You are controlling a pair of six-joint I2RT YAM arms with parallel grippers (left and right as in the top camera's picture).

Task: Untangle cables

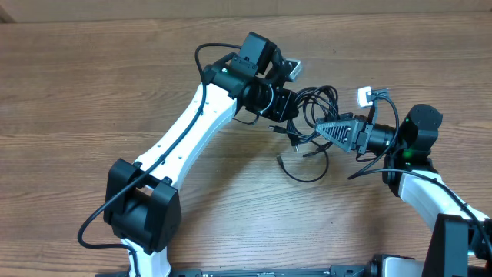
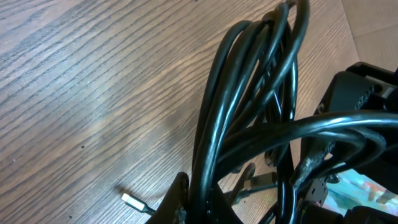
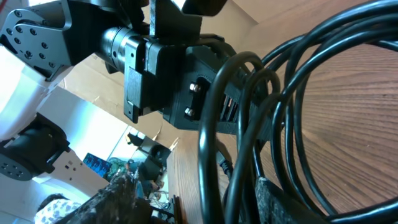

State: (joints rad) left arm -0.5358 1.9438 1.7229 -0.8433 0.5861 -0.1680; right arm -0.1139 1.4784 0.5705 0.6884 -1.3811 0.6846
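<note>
Black cables (image 2: 214, 118), apparently between left fingers (image 2: 176, 200)

Left fingers (image 2: 177, 204) are cut off by the lower edge; the cables (image 2: 249, 93) between them run off-frame above. Right fingers (image 3: 118, 196) are blurred and likewise cropped.
</note>
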